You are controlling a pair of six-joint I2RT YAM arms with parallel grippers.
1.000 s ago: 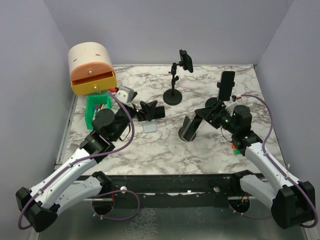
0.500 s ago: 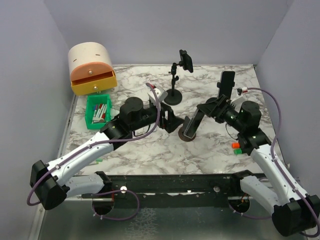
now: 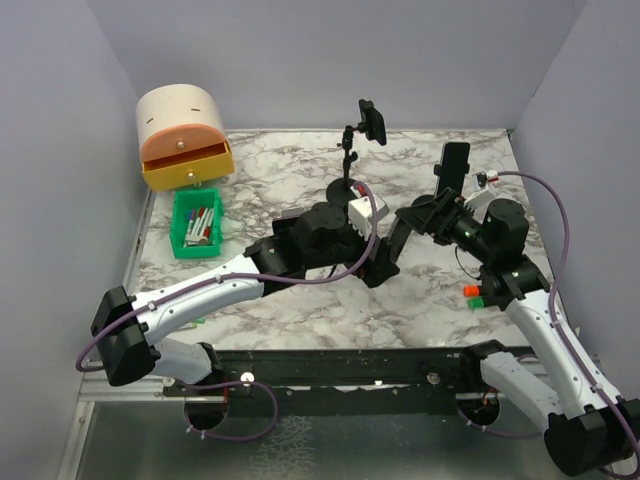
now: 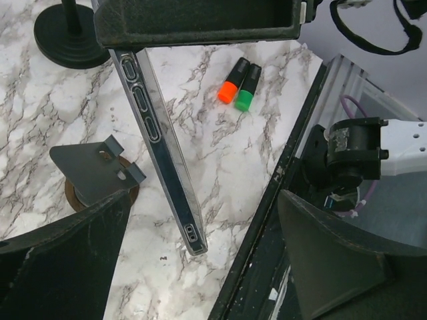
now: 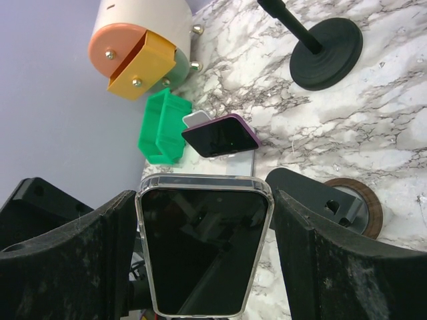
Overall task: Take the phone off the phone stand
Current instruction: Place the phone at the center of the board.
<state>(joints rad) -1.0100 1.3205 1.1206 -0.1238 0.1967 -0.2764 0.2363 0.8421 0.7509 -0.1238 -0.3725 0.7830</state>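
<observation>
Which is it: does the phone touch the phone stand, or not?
Apart. The left wrist view shows bare marble between the phone and the phone stand.

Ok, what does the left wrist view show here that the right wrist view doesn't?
Only the left wrist: the phone seen edge-on with its side buttons, an orange cap and a green cap on the marble, and the table's front rail.
Only the right wrist: the phone's dark screen, the cream and orange box, the green bin and a purple-cased device.
Both: the clear-cased phone, the empty phone stand on its brown foot, and the black round base of the tall stand.
</observation>
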